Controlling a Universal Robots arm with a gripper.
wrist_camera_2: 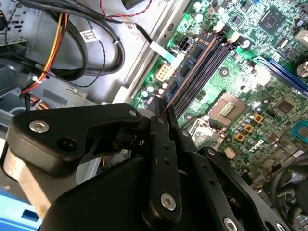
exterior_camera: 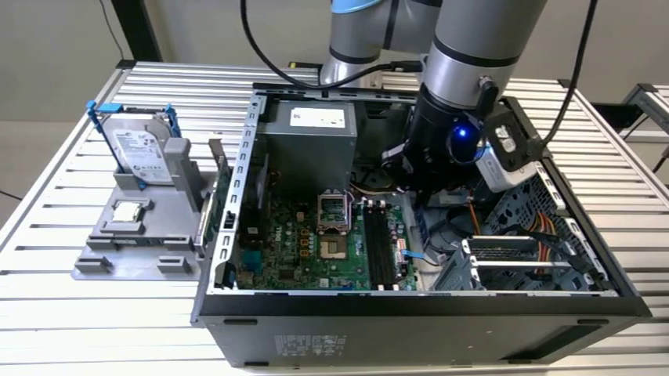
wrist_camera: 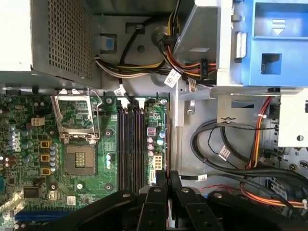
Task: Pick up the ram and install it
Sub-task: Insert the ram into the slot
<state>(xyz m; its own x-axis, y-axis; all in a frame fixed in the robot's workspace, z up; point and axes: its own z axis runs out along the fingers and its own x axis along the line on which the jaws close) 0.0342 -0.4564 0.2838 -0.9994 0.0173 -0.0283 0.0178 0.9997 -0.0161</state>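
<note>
While the end effector (wrist_camera_2: 166,113) is clenched on the ram's (wrist_camera_2: 188,65) edge above the slots (wrist_camera: 131,144), descent should stay vertical, stick parallel to them.

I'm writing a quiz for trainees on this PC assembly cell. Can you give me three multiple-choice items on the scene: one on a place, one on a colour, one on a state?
1. Where does the hard drive stand?
A. Inside the computer case
B. On the grey stand outside the case
C. In the gripper

2. What colour is the frame around the hard drive?
A. Red
B. Yellow
C. Blue

3. What is the gripper doing?
A. It is shut on the memory stick
B. It is open above the stand
C. It is holding the hard drive

Answers:
1 B: the hard drive stands upright on the grey stand, at the exterior view's left of the computer case.
2 C: the frame is blue.
3 A: the gripper pinches the memory stick over the motherboard.
</note>
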